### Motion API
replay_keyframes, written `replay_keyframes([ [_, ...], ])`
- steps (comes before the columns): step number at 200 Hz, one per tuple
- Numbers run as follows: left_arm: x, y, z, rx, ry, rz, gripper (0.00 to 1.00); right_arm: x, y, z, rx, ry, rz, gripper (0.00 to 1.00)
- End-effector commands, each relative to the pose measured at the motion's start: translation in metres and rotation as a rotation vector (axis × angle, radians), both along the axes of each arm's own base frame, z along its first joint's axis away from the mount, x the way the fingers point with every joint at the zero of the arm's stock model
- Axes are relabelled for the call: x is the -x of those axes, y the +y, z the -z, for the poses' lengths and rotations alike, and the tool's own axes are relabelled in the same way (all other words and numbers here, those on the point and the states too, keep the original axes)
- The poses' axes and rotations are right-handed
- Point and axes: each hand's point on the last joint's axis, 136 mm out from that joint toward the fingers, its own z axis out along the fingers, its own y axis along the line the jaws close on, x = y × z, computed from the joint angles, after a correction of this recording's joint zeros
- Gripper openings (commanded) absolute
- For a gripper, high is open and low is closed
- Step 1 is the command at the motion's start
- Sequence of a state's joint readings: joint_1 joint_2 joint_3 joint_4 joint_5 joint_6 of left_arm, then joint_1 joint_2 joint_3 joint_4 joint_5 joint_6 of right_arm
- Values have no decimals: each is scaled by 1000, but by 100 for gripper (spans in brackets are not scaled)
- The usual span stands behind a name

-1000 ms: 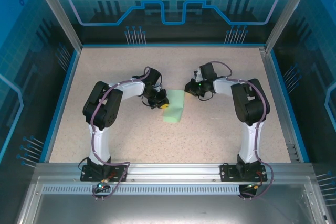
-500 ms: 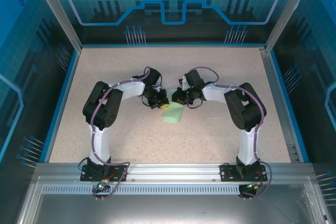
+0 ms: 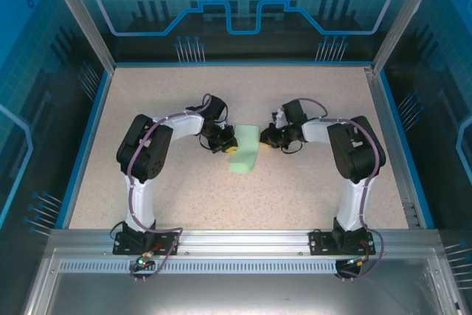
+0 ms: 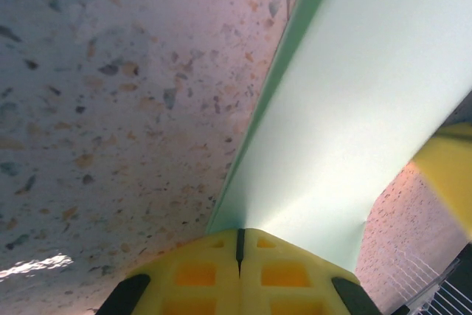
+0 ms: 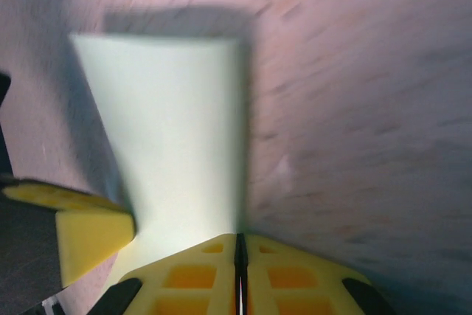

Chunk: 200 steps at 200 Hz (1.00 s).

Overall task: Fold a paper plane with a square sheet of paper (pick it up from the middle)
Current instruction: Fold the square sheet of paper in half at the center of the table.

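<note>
Top external view: the square sheet of paper (image 3: pixel 245 154) lies on the speckled bench (image 3: pixel 295 197) just above frame centre, between the two arms. It shows as a pale green oblong, long axis running from upper right to lower left, with a darker green band along its lower end. Left gripper (image 3: pixel 231 147) sits at the oblong's left edge near the upper end, a yellow tip showing against the green. Right gripper (image 3: pixel 264 142) sits at the right edge, roughly level with it, so the two tips face each other across the paper's width. Left wrist view: left gripper (image 4: pixel 240 245) at bottom centre, jaws clenched with only a thin dark seam between the yellow pads. The sheet (image 4: pixel 354 108) fans away from the tip toward the upper right, a shaded green edge down its left side. A blurred yellow finger (image 4: pixel 450 175) of the other arm shows at the right margin. Right wrist view, somewhat blurred: right gripper (image 5: pixel 240 248) at bottom centre, jaws likewise clenched. The sheet (image 5: pixel 177 123) rises from the tip toward the upper left, and a yellow finger (image 5: pixel 85 230) of the left arm is at lower left, against the paper's side. Both tips meet the paper; cannot tell whether any of it is pinched between the pads.
</note>
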State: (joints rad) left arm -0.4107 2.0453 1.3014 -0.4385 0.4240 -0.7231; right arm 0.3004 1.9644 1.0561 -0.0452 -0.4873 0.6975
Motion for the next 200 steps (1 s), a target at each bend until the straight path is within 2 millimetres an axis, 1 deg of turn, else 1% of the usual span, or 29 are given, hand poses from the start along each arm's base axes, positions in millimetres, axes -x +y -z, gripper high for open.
replay_keyframes([
  [1, 37, 31, 53, -176, 155, -12, 3, -10, -25, -9, 63, -42, 47, 11],
  [12, 36, 30, 52, -172, 153, -12, 3, -14, -20, -21, 60, -75, 41, 11],
  [24, 36, 29, 52, -167, 152, -11, 3, -16, -7, -35, 56, -107, 19, 11],
  [34, 35, 28, 51, -164, 149, -10, 3, -15, 8, -44, 50, -127, -13, 12],
  [41, 35, 29, 51, -164, 150, -11, 4, -13, 19, -45, 49, -129, -35, 12],
  [54, 34, 28, 50, -163, 147, -10, 3, -11, 39, -43, 44, -115, -75, 12],
  [74, 34, 28, 50, -166, 148, -9, 3, -10, 61, -29, 28, -71, -108, 11],
  [85, 34, 29, 50, -167, 146, -11, 4, -10, 68, -20, 25, -49, -118, 11],
  [96, 34, 28, 50, -166, 149, -11, 3, -9, 71, -13, 30, -34, -122, 11],
  [122, 35, 29, 51, -168, 151, -13, 4, -9, 64, 0, 51, -5, -106, 11],
  [148, 36, 30, 52, -171, 156, -13, 3, -9, 42, 13, 82, 14, -61, 10],
  [178, 39, 31, 53, -176, 163, -14, 3, -21, 10, 18, 83, 4, 13, 11],
  [200, 40, 32, 54, -177, 164, -13, 3, -37, -10, 14, 82, -27, 58, 11],
])
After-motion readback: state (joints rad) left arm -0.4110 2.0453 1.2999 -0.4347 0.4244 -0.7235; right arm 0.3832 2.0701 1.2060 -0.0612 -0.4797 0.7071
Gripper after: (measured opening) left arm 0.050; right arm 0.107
